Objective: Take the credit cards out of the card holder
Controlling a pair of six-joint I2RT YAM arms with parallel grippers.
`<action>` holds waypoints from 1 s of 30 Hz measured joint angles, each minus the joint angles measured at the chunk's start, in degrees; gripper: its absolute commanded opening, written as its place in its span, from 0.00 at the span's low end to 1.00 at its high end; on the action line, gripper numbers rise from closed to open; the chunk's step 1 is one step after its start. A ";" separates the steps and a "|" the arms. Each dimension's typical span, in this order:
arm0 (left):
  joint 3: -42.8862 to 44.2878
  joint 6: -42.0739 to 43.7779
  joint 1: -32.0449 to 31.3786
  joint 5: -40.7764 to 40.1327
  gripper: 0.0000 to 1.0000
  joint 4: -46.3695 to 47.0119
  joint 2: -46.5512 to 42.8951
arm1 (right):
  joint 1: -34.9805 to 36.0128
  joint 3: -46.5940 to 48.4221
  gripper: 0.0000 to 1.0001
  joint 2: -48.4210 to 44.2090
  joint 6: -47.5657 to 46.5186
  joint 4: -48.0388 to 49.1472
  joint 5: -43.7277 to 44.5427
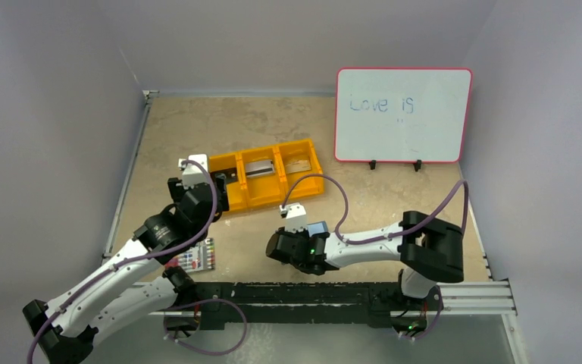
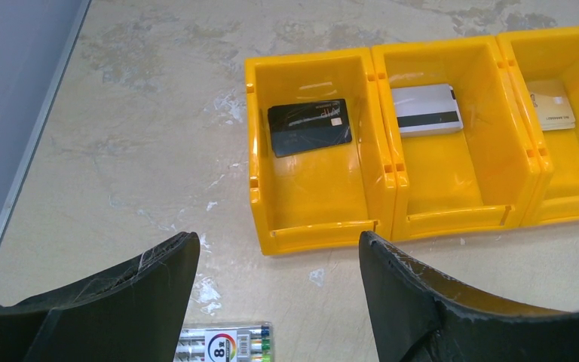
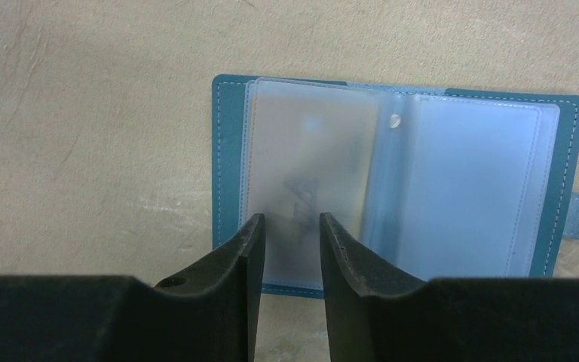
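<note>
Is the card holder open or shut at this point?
Open. The card holder lies spread flat, both frosted pocket pages facing up.

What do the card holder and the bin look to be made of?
Card holder: teal cover, probably leather or faux leather, matte, stitched along its edges; sleeves look like frosted clear plastic. Bin: hard moulded plastic, glossy, with light glinting off smooth walls.
</note>
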 measured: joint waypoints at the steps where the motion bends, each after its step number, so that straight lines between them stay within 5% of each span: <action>1: 0.00 0.00 0.00 0.02 0.77 0.00 0.04 | 0.00 0.31 0.32 0.22 0.02 -0.11 0.15; 8: 0.02 0.00 0.00 0.04 0.77 -0.02 0.50 | 0.02 1.42 0.57 0.94 0.46 -0.46 0.20; 11: 0.02 0.00 0.00 0.07 0.77 -0.02 0.59 | 0.02 1.14 0.58 0.85 0.20 0.70 -0.22; 30: 0.33 0.00 0.02 0.31 0.77 -0.17 1.25 | 0.02 0.55 0.27 0.85 0.46 1.14 0.37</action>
